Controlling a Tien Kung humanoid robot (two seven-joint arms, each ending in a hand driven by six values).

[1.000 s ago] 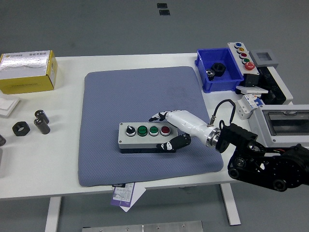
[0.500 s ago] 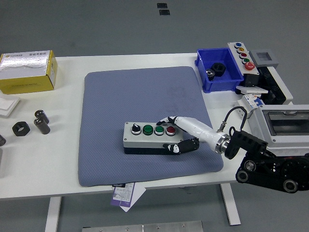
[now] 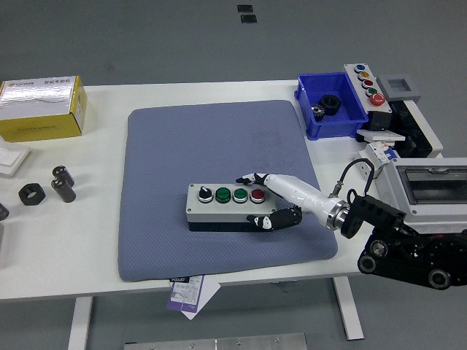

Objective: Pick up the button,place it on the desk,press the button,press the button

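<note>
Button box [image 3: 226, 206] sits on the grey mat [image 3: 219, 146]; our right hand [image 3: 271, 198] is open around its end. We judge placing done, both presses left.

Mat [image 3: 204, 146]: blue-grey cloth, finely dimpled weave, matt. Button box [image 3: 226, 206]: pale grey plastic lid, smooth, dark base; caps glossy green and red. Right hand [image 3: 271, 198]: smooth white shell with slight sheen, fingers [image 3: 276, 219] black, matt. Table [image 3: 102, 233]: white, smooth, dull. Bin [image 3: 330, 106]: blue plastic, mildly glossy. Carton [image 3: 40, 109]: yellow cardboard, silvery foil-like top. Nuts [image 3: 31, 194]: dark metal, dull.
</note>
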